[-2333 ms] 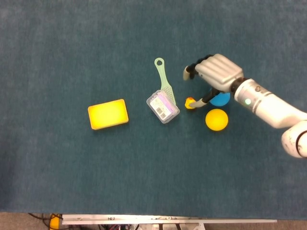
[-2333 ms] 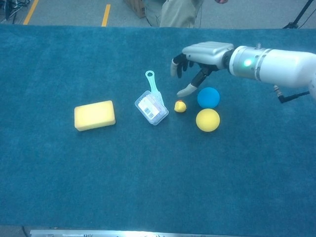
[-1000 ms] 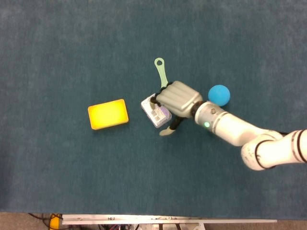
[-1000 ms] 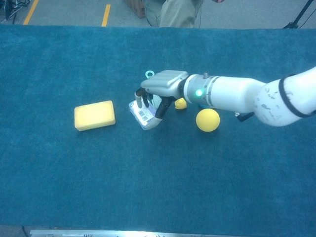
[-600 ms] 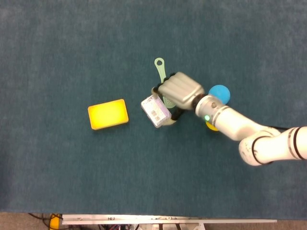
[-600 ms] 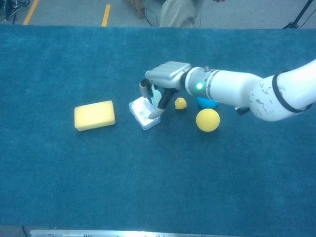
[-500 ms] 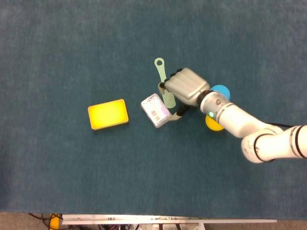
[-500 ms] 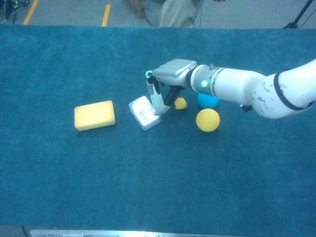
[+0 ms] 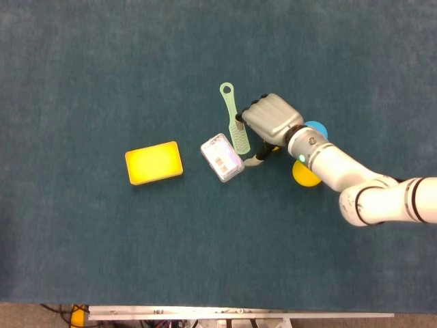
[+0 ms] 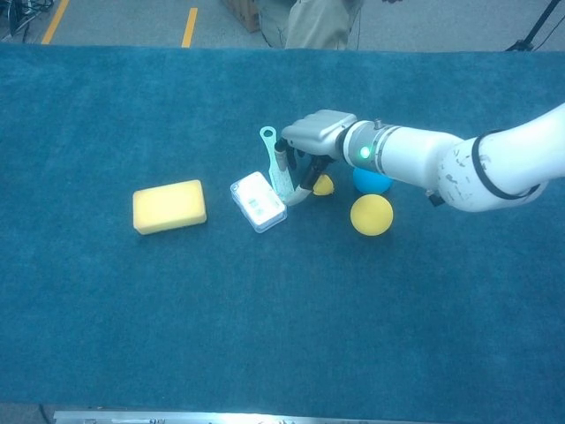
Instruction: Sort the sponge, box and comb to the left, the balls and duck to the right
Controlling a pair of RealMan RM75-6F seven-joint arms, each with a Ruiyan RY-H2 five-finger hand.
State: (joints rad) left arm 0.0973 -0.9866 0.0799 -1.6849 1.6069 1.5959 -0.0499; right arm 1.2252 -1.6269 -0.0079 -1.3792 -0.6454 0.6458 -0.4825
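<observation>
My right hand [image 9: 270, 120], fingers apart and holding nothing, sits by the comb [image 9: 234, 124]: thin, light, stiff plastic, probably slippery, so I'd pinch mid-handle

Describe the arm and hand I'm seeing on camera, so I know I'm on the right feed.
The right hand has a light grey, boxy shell with dark fingers. Its arm is glossy white, made of rounded segments with black rings at the joints, and a green light glows on the wrist.
</observation>
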